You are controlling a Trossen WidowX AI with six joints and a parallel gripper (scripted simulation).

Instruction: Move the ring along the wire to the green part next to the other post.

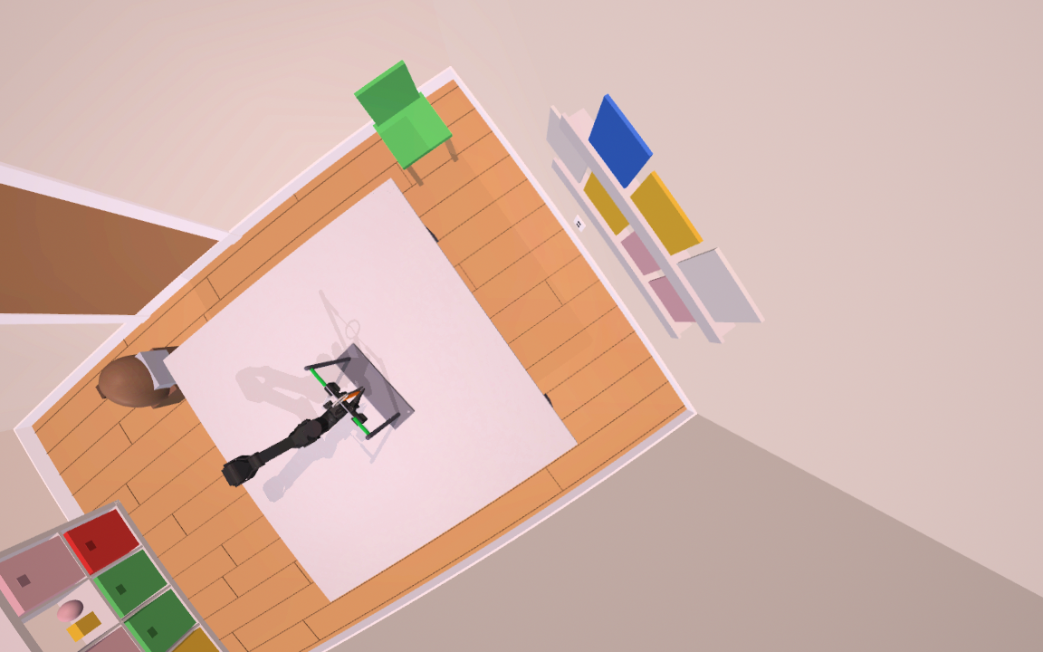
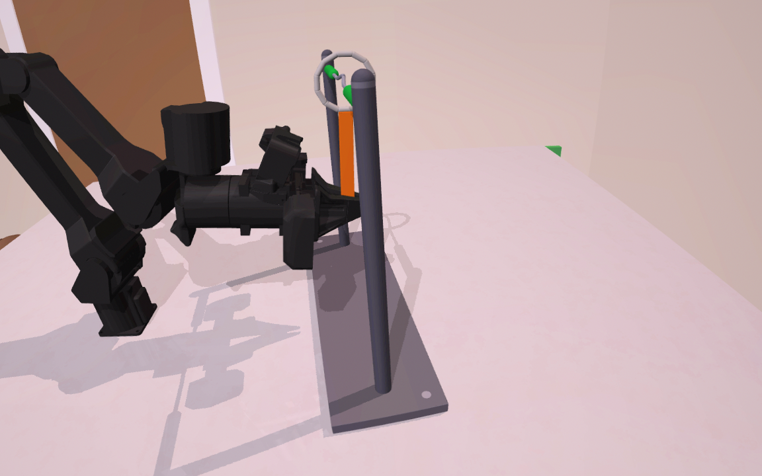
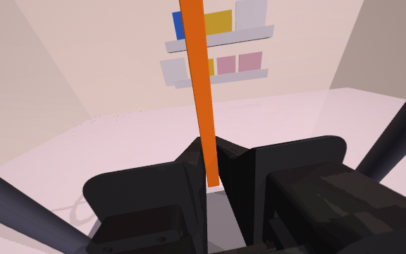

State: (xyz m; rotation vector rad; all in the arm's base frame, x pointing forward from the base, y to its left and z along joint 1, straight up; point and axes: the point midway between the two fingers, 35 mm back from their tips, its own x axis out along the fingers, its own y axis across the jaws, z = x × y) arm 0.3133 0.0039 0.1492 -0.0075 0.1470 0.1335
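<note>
In the wrist view, the lower end of the flat, stiff orange handle is pinched between the black hand. Beyond, the thin grey ring is held around the wire between the dark posts. It is judged light, rigid and prone to pivoting, so a low, firm grip seems apt.

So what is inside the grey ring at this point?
In the exterior view, the ring encircles the wire: two green parts joined by a short grey kink. The near post covers the ring's right edge, so clearance there cannot be judged. The gripper clamps the orange handle below.
</note>
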